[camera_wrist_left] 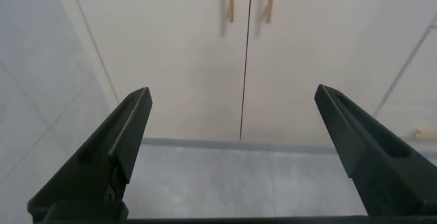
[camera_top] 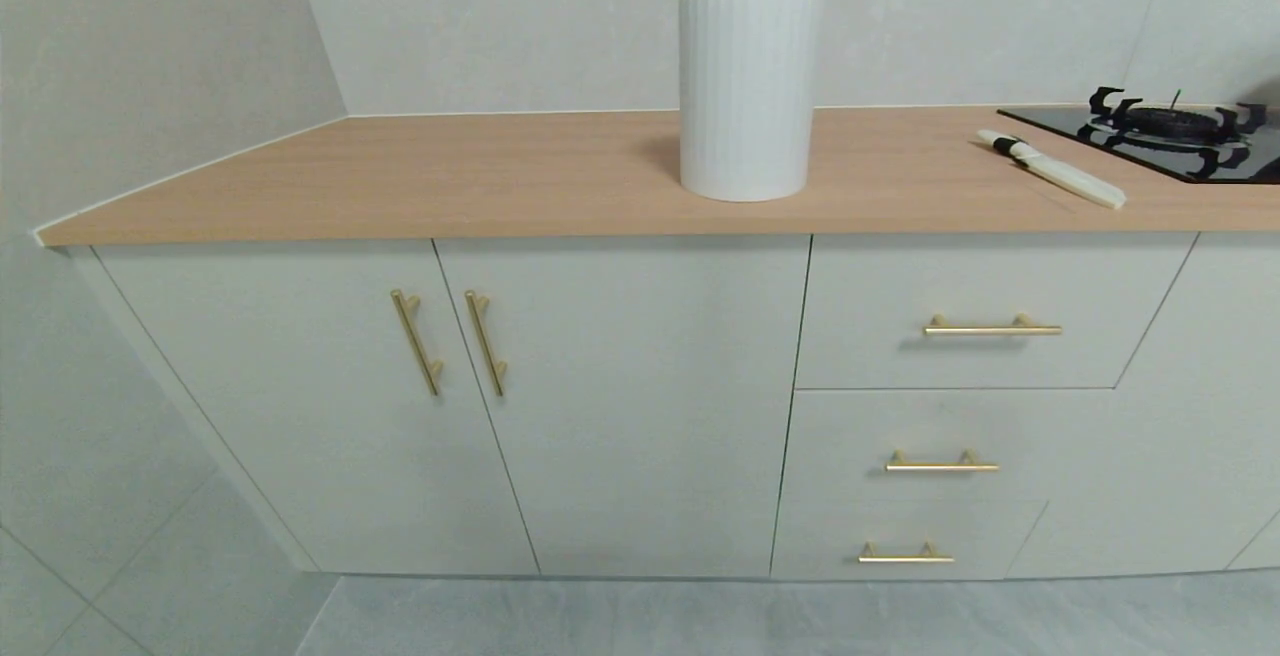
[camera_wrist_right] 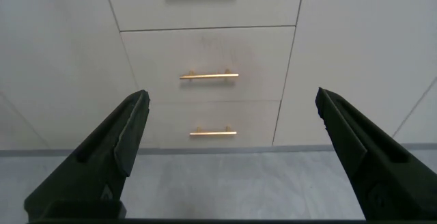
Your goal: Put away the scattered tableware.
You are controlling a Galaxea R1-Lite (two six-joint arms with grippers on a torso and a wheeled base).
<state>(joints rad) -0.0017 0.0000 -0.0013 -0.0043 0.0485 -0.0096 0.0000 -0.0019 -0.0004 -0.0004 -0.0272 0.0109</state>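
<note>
One white utensil (camera_top: 1052, 169) beside hob (camera_top: 1165, 136); ribbed canister (camera_top: 746, 94) upright; drawers (camera_top: 990, 281) shut.

No readable text, labels, numbers or signs anywhere.

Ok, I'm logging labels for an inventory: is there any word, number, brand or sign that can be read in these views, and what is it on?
None can be read.
The ribbed white holder is plain.
The utensil has a black band, too small to show whether it bears print.
The doors, drawers and hob carry no visible marks.
</note>
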